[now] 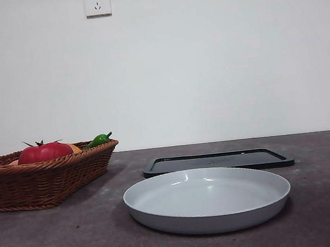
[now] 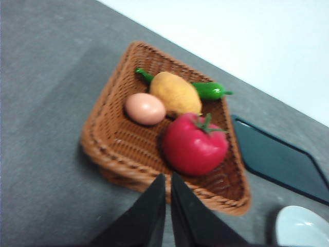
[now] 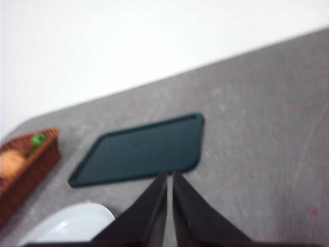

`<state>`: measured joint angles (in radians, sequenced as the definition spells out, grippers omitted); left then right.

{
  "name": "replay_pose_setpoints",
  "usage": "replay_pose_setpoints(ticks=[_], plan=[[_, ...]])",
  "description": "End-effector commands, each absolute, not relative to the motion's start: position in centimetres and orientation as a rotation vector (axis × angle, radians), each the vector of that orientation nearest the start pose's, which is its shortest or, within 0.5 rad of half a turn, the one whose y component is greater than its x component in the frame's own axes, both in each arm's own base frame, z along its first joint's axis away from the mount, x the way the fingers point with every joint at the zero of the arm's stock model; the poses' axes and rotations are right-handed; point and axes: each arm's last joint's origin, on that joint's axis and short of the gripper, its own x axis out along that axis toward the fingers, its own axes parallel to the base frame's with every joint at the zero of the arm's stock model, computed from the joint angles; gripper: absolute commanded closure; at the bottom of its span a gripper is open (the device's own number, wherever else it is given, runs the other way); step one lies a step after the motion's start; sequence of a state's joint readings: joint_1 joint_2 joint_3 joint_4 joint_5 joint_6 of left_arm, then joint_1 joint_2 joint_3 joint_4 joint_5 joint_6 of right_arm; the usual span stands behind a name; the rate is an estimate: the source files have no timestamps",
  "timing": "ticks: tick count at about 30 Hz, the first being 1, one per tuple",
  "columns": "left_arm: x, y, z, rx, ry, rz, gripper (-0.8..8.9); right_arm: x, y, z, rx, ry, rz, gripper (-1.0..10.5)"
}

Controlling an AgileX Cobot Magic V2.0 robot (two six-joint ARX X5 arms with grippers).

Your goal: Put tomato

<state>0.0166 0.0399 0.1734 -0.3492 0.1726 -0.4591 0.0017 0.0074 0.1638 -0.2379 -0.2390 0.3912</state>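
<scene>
The glossy red tomato [image 1: 44,152] with a dark green stem lies in a brown wicker basket [image 1: 41,178] at the left of the table. In the left wrist view the tomato [image 2: 195,145] sits in the basket [image 2: 108,139] beside an orange-yellow fruit [image 2: 175,93], a pale egg [image 2: 145,108] and a green pepper [image 2: 208,90]. My left gripper [image 2: 168,180] is shut and empty, above the table on the near side of the basket. My right gripper [image 3: 169,177] is shut and empty, above the table on the near side of the dark tray [image 3: 144,149]. Neither arm shows in the front view.
A grey-white round plate [image 1: 207,199] stands at the front centre of the table; it also shows in the left wrist view [image 2: 303,226] and the right wrist view [image 3: 72,224]. A flat dark tray [image 1: 218,161] lies behind it. A wall socket [image 1: 97,2] is on the back wall.
</scene>
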Motion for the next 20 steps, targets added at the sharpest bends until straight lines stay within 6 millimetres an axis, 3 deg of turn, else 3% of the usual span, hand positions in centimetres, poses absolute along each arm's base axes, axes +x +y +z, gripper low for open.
replay_pose_setpoints(ticks=[1, 10, 20], plan=[[8.3, -0.4, 20.3, -0.482, 0.245, -0.124, 7.98, 7.9, 0.8, 21.1, 0.405, 0.130, 0.246, 9.4], [8.4, -0.8, 25.0, -0.368, 0.403, -0.271, 7.98, 7.2, 1.2, 25.9, 0.294, 0.305, 0.387, 9.4], [9.6, -1.5, 29.1, -0.279, 0.576, -0.476, 7.98, 9.1, 1.7, 30.7, 0.221, 0.599, 0.538, 9.4]])
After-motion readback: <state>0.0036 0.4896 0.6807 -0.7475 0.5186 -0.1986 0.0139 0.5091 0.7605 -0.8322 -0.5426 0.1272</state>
